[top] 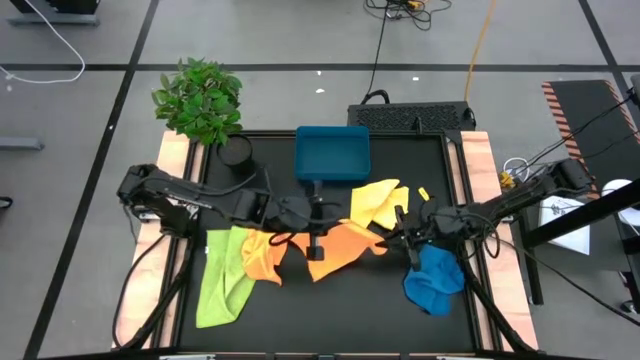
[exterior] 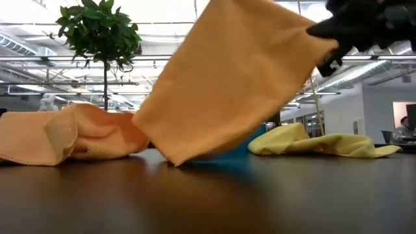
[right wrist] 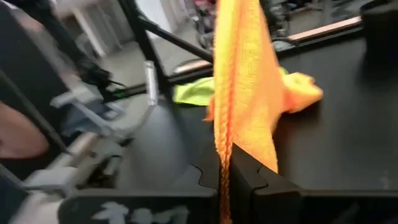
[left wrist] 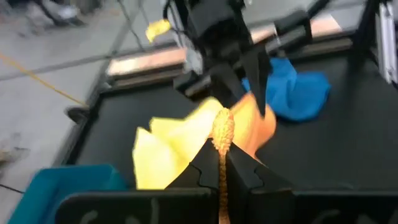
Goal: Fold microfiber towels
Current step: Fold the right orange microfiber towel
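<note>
An orange towel (top: 345, 248) hangs spread between my two grippers over the middle of the table. My left gripper (top: 318, 240) is shut on its left end and my right gripper (top: 398, 238) on its right end. A second orange-toned towel (top: 262, 255) lies bunched to the left, beside a lime green towel (top: 222, 278). A pale yellow towel (top: 378, 200) lies crumpled behind the held one. A blue towel (top: 435, 280) lies heaped under my right arm. My left gripper pinches a bunched edge of the orange towel (left wrist: 222, 132) between its two fingers, coming from the table's left and slanting down. The cloth runs on toward my right gripper. My right gripper pinches the towel's opposite edge (right wrist: 225, 140) between its two fingers, nearly level from the table's right. The towel slopes down from that upper corner (exterior: 305, 29), and its lower corner (exterior: 172, 159) touches the table.
A teal tray (top: 332, 155) stands at the far middle, with a potted plant (top: 200, 100) and a black pot (top: 235, 152) at the far left. A small yellow scrap (top: 422, 192) lies near the pale yellow towel. Bare black table shows along the near edge.
</note>
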